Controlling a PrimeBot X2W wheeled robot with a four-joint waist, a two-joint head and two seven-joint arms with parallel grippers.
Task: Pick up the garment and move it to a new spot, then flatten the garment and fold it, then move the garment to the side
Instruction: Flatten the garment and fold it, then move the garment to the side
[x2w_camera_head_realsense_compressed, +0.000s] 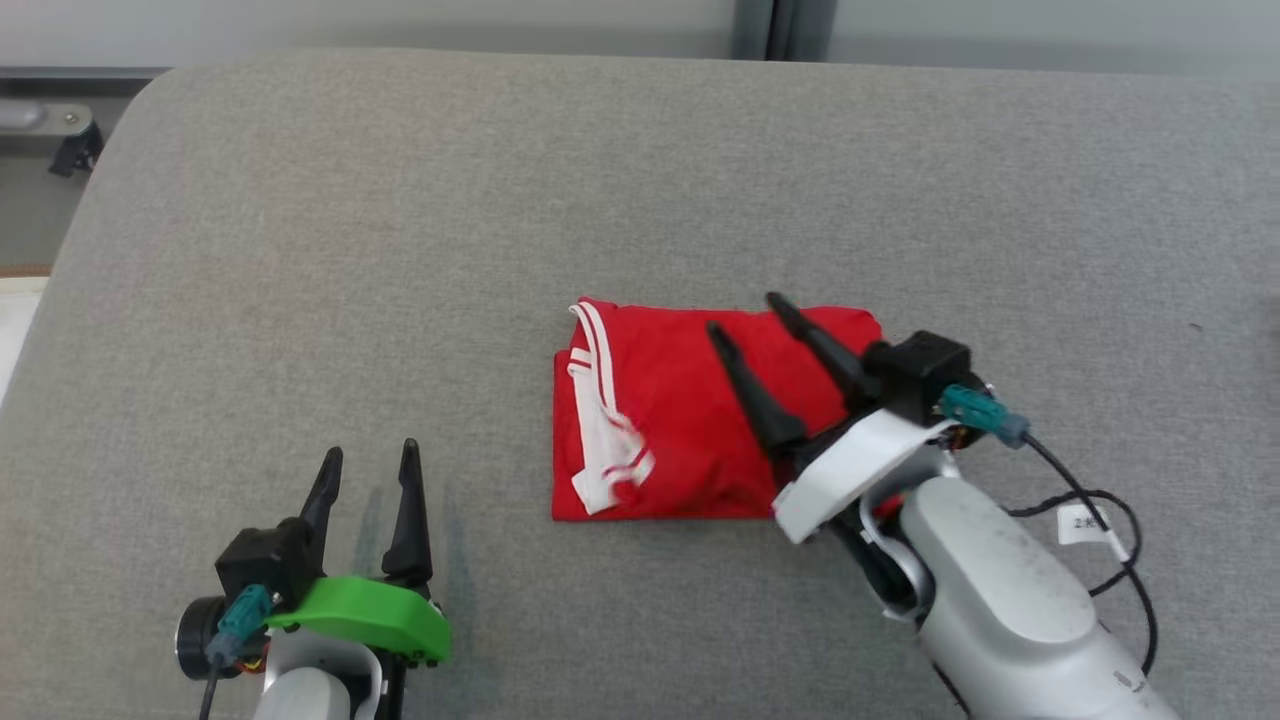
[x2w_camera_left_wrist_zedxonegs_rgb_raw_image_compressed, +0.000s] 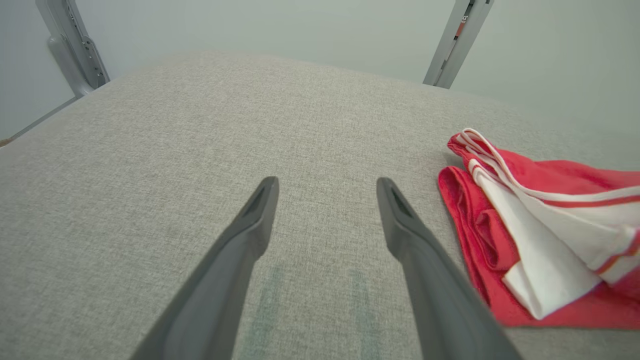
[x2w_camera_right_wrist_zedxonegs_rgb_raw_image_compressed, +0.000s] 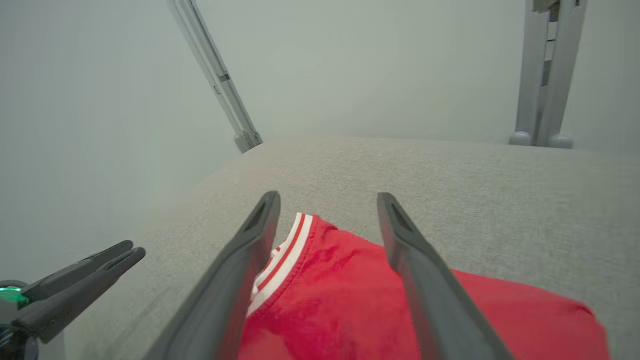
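Observation:
The garment (x2w_camera_head_realsense_compressed: 660, 420) is red with white striped trim and lies folded into a rough square on the grey padded surface (x2w_camera_head_realsense_compressed: 640, 180). My right gripper (x2w_camera_head_realsense_compressed: 742, 312) is open, its two dark fingers slanting over the garment's right half, apart from the cloth as far as I can tell. In the right wrist view the right gripper (x2w_camera_right_wrist_zedxonegs_rgb_raw_image_compressed: 327, 195) points past the garment (x2w_camera_right_wrist_zedxonegs_rgb_raw_image_compressed: 340, 300) and its striped hem. My left gripper (x2w_camera_head_realsense_compressed: 371, 448) stands open at the lower left, holding nothing. The left wrist view shows this gripper (x2w_camera_left_wrist_zedxonegs_rgb_raw_image_compressed: 326, 181) over bare fabric, with the garment (x2w_camera_left_wrist_zedxonegs_rgb_raw_image_compressed: 550, 172) to its right.
The padded surface's rounded corner (x2w_camera_head_realsense_compressed: 130, 110) lies at the upper left, with a metal bracket (x2w_camera_head_realsense_compressed: 60, 130) beyond it. Black cables (x2w_camera_head_realsense_compressed: 1100, 500) loop beside my right forearm. Grey frame posts (x2w_camera_right_wrist_zedxonegs_rgb_raw_image_compressed: 545, 75) rise behind the surface. My left gripper (x2w_camera_right_wrist_zedxonegs_rgb_raw_image_compressed: 134, 248) appears at the right wrist view's lower left.

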